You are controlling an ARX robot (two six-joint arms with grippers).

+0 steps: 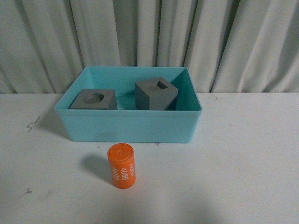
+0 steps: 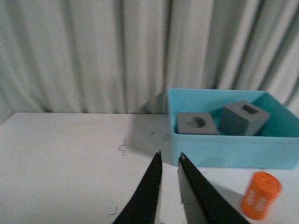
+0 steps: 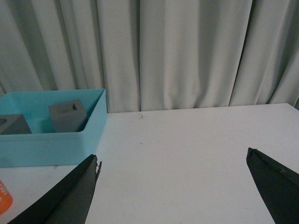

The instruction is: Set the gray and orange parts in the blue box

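Front view: both gray cubes are already seen inside the blue box, the cube with the round recess lying flat at its left, the cube with the square recess tipped against the far right side. Only the orange cylinder is left outside, on the table just in front of the box's near wall, apparently stood on end with its white digits facing the camera. Neither arm is seen in this view. In the left wrist view the left gripper is seen nearly closed, a thin gap between the jaws and nothing held; the cylinder sits off to its side, apart from it. The right gripper is spread wide and empty, well apart from the cylinder. The cylinder is judged light, rigid and smooth (probably plastic, so somewhat slippery and prone to rolling if tipped). A grip across the curved wall at mid-height is advised, jaws squared to the axis, with moderate squeeze only.
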